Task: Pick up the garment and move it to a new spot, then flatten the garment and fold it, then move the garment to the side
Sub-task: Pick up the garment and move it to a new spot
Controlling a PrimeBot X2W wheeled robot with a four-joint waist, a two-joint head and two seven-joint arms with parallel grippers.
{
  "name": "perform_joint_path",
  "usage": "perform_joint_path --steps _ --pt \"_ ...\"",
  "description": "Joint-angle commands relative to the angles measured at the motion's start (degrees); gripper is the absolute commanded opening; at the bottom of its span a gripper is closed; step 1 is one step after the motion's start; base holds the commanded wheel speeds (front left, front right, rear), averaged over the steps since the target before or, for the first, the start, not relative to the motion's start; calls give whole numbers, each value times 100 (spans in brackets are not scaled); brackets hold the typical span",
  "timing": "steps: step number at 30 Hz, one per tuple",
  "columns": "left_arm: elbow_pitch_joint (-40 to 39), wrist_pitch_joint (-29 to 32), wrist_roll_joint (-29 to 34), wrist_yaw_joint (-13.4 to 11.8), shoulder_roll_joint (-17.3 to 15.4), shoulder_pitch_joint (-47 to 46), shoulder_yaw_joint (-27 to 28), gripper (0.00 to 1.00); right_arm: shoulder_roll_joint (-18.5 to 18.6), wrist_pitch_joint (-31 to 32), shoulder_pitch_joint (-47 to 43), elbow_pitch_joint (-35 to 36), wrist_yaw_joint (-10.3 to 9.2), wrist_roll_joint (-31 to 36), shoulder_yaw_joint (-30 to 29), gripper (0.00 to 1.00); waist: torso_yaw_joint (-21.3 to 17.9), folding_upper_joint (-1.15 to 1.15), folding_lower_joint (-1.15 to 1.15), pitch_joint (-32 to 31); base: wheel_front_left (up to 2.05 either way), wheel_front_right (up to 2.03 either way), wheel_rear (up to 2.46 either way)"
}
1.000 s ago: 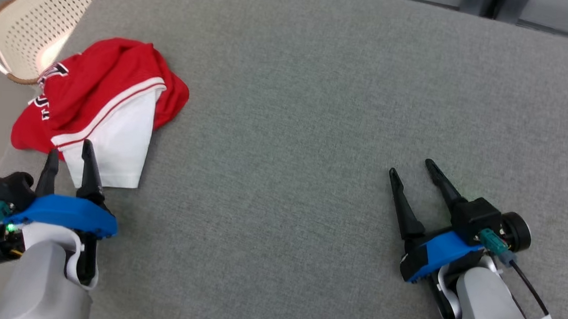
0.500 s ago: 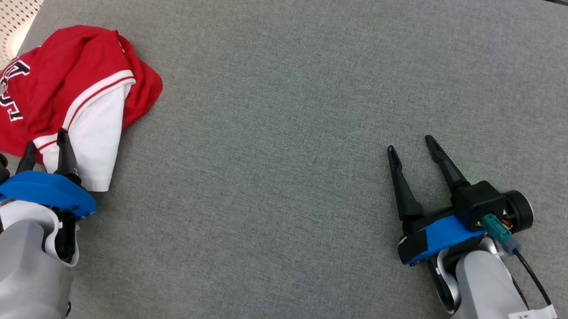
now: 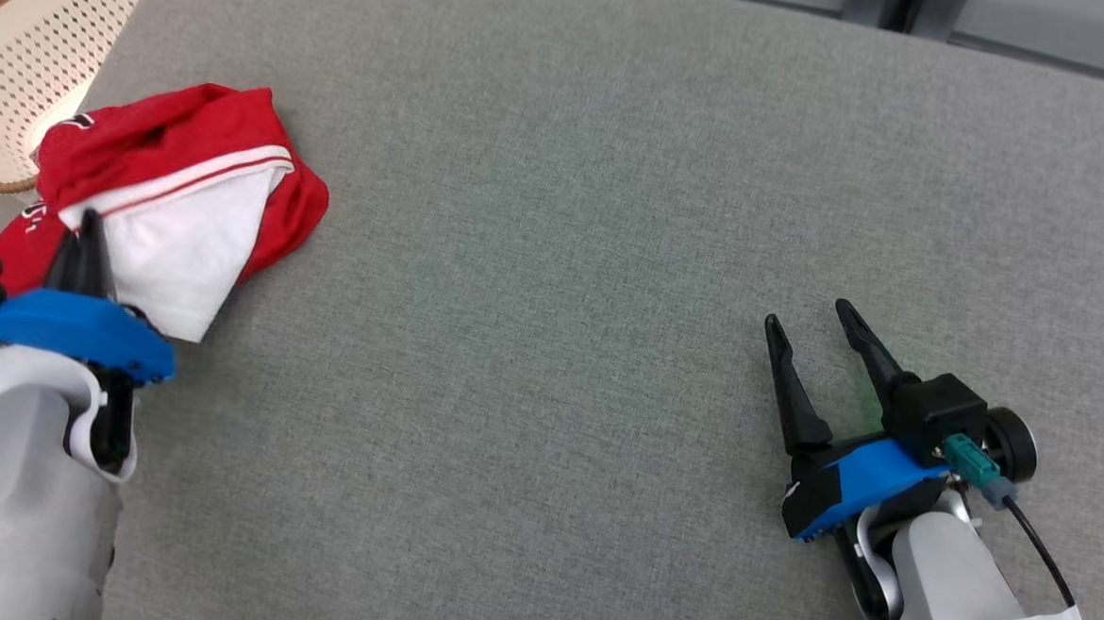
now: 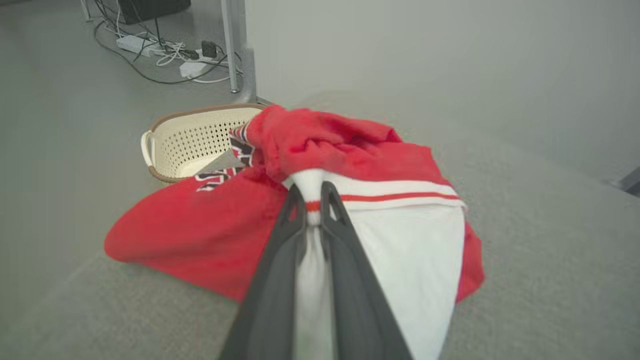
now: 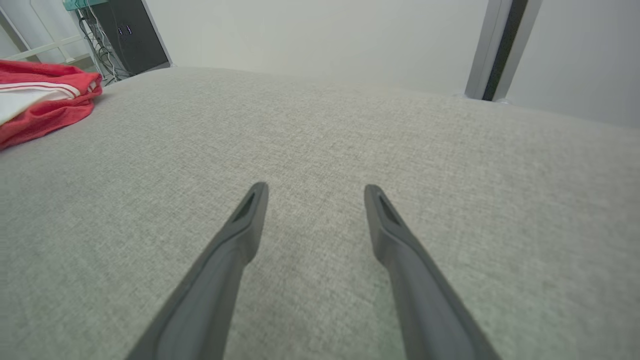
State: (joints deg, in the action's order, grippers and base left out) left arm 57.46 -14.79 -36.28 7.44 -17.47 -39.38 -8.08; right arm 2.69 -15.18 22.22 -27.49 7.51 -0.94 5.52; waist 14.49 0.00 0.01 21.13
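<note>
A crumpled red and white garment (image 3: pixel 189 196) lies at the left edge of the grey surface (image 3: pixel 555 253). My left gripper (image 3: pixel 88 229) is shut on the garment's white striped fold. In the left wrist view the two fingers pinch the garment (image 4: pixel 350 150) at the left gripper (image 4: pixel 314 192), with white cloth bunched between them. My right gripper (image 3: pixel 807 319) stands open over bare grey fabric at the lower right, far from the garment. The right wrist view has the right gripper (image 5: pixel 315 192) with nothing between its fingers and the garment (image 5: pixel 45 100) at the far left.
A cream perforated basket (image 3: pixel 25 84) stands just beyond the surface's left corner, also seen as the basket (image 4: pixel 200 140) behind the garment. Cables and a power strip (image 4: pixel 165 50) lie on the floor past it. A dark post (image 5: pixel 495 50) rises behind the surface.
My left gripper has closed on the garment's white fold, and the cloth has bunched up and shifted. The head camera has moved. The right gripper stays open.
</note>
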Motion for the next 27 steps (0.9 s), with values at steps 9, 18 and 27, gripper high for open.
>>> perform_joint_path --steps 9,18,27 --pt "-2172 -43 491 6 -349 -188 -433 0 39 5 -405 22 -3 -450 43 100 -450 0 -1 -732 0 0 0" --pt "-3669 -13 495 6 -12 -239 -1597 0 35 4 -574 134 -2 -782 174 100 -1538 0 -1 -983 0 0 0" --pt "-3554 84 100 6 818 -257 -3022 0 33 5 -592 218 -2 -1000 346 100 -2685 0 -1 -863 0 0 0"
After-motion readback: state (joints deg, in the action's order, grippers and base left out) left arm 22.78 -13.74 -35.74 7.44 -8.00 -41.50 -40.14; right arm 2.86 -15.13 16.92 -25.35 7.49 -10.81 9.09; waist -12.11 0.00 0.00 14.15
